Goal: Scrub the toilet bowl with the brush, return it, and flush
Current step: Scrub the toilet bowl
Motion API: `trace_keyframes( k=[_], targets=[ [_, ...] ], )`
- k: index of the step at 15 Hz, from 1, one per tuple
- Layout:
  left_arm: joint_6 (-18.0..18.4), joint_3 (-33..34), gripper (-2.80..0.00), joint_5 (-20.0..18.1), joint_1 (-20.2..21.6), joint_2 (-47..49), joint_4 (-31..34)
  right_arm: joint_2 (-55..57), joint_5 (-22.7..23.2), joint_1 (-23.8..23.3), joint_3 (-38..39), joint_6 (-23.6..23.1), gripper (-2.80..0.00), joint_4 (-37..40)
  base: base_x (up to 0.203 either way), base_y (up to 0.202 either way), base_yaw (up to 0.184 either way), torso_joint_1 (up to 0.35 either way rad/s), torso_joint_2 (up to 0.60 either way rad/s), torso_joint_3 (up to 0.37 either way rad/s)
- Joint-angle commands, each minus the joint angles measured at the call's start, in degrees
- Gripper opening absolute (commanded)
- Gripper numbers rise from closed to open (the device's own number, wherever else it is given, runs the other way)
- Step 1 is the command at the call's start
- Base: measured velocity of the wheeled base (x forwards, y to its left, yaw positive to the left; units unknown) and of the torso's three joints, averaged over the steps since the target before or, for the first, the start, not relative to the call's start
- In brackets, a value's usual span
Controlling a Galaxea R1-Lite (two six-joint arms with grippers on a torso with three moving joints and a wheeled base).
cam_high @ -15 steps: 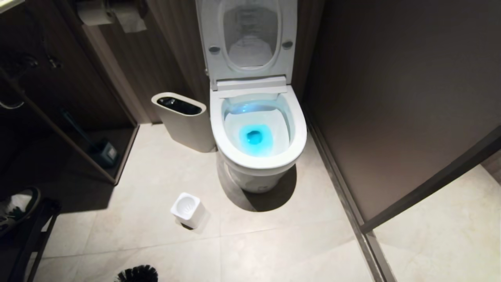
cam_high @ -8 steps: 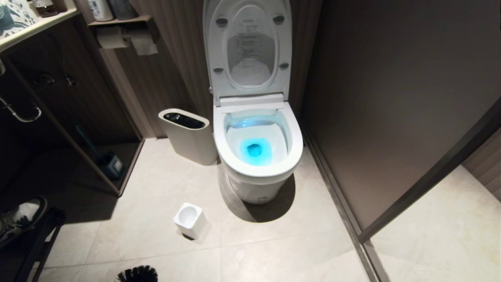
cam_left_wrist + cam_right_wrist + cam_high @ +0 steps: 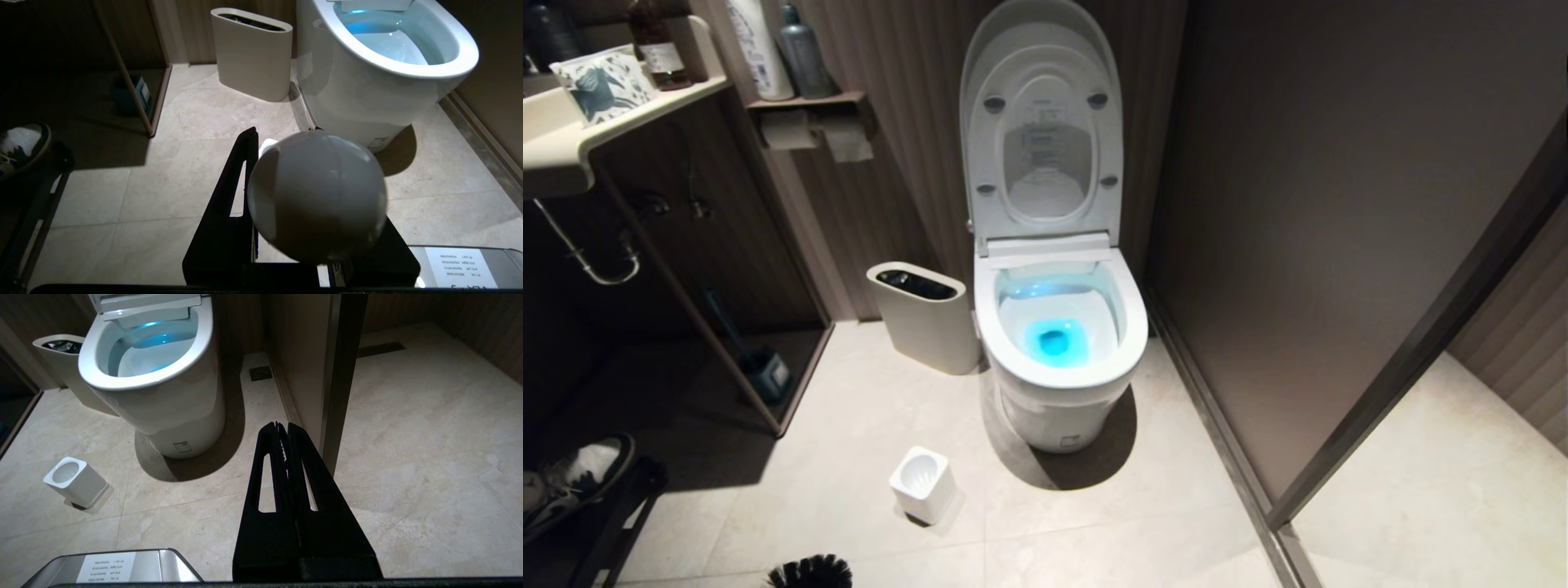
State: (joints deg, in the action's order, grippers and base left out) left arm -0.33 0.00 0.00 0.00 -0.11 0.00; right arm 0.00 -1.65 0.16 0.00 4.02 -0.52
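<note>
with brush clenched in left gripper & right gripper closed empty, scrub not begun; next: bristles into toilet bowl

The left tool is clamped round a white rounded handle end; the right tool is closed, empty.

It was a home bathroom. A glossy white toilet with raised lid stood on pale stone floor tiles. Paper rolls hung beside a basin counter with bottles.
</note>
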Motion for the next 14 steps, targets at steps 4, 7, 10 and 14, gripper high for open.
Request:
trace_keyframes(
  k=[4,7,10,14],
  targets=[
    [0.03,0.0,-2.8,0.0,0.0,0.11,0.0,0.0,-0.02,0.02,0.0,0.02,-2.8,0.0,0.0,0.0,0.0,0.001,0.0,0.207],
    [0.07,0.0,-2.8,0.0,0.0,0.11,0.0,0.0,-0.02,0.02,0.0,0.02,-2.8,-0.09,0.0,0.0,0.0,0.002,0.0,0.195],
    [0.07,0.0,-2.8,0.0,0.0,0.11,0.0,0.0,-0.02,0.02,0.0,0.02,-2.8,0.0,0.0,0.0,0.0,0.001,0.0,0.202],
    [-0.01,0.0,-2.8,0.08,0.0,0.11,0.0,0.0,-0.02,0.02,0.0,0.02,-2.8,0.0,0.0,0.0,0.0,0.002,0.0,0.165]
  ],
)
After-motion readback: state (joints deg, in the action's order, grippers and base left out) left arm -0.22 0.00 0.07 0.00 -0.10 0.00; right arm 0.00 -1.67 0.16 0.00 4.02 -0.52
